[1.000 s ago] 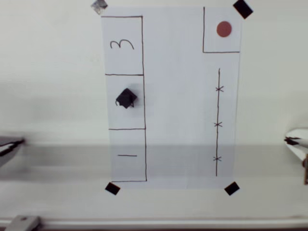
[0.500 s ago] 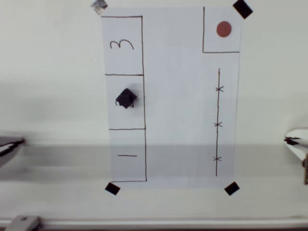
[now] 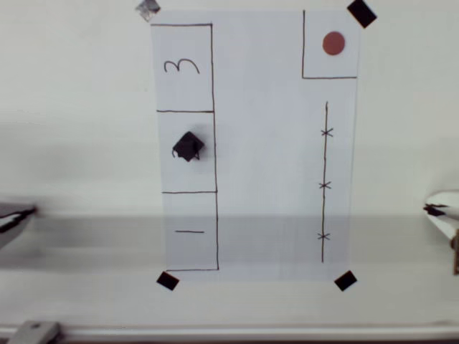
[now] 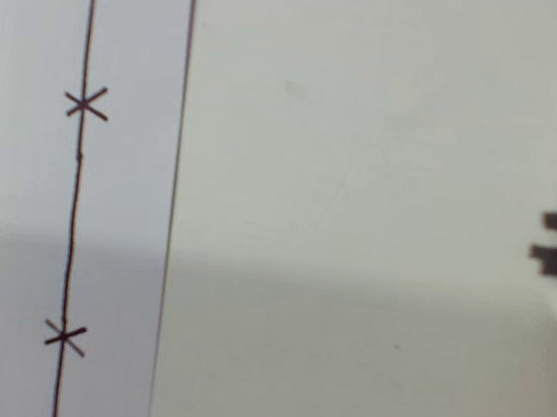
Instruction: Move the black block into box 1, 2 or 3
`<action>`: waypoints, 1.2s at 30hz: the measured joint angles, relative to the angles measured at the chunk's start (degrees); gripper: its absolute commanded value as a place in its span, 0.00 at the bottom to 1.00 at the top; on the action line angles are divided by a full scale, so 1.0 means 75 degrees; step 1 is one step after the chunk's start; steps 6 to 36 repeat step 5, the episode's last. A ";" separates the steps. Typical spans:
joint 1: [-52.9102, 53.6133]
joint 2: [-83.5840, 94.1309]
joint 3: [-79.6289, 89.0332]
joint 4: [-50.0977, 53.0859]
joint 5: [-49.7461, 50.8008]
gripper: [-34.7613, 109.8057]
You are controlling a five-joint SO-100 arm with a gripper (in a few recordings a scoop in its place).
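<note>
The black block (image 3: pixel 188 146) sits inside the box (image 3: pixel 186 151) marked 2, well apart from the gripper (image 3: pixel 439 210) at the overhead view's right edge, whose jaws hold nothing, though whether they are fully shut cannot be told, so only a stray return sweep could knock it out.

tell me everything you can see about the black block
In the overhead view the small matte black cube sits turned cornerwise, like a diamond, inside the middle pen-drawn rectangle of the column on the white paper sheet, between the rectangles marked 3 and 1. It covers most of that rectangle's handwritten mark, with only a curl of pen line peeking out at its left. It rests flat on the paper, clear of the drawn lines, casting a soft shadow to its right. Nothing grips it.
</note>
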 measured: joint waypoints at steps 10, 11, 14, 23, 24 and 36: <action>0.0000 0.0000 0.0000 0.0000 0.0000 0.24; 0.0000 0.0000 0.0000 0.0000 0.0000 0.24; 0.0000 0.0000 0.0000 0.0000 0.0000 0.24; 0.0000 0.0000 0.0000 0.0000 0.0000 0.24; 0.0000 0.0000 0.0000 0.0000 0.0000 0.24; 0.0000 0.0000 0.0000 0.0000 0.0000 0.24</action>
